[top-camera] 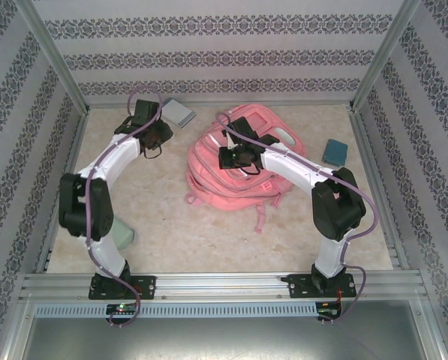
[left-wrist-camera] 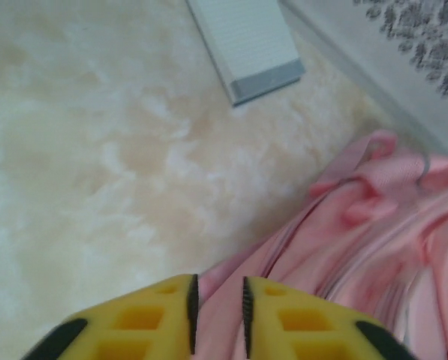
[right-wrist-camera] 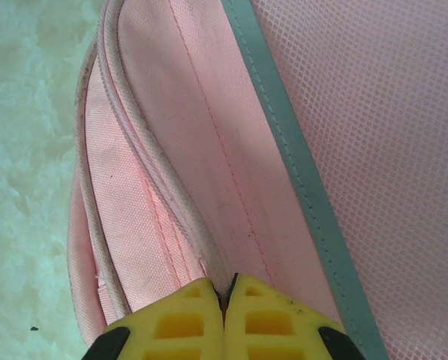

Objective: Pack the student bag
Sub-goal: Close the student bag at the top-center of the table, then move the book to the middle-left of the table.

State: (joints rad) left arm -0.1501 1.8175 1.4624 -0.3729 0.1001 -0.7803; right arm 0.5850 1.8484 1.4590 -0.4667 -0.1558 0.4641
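Right fingers (right-wrist-camera: 236, 301) pinch pink student bag (right-wrist-camera: 208, 112), corded piping (right-wrist-camera: 150, 180); left fingers (left-wrist-camera: 192, 315) narrowly parted, empty

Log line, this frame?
student bag: on table | left gripper: fingers apart, beside bag | right gripper: fingers shut at bag seam | book: outside bag

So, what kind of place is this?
Probably a lab test cell for robots, not a real room: an aluminium frame holds wallpapered panels around a marble-look table, and the left arm and right arm are bolted to that frame.
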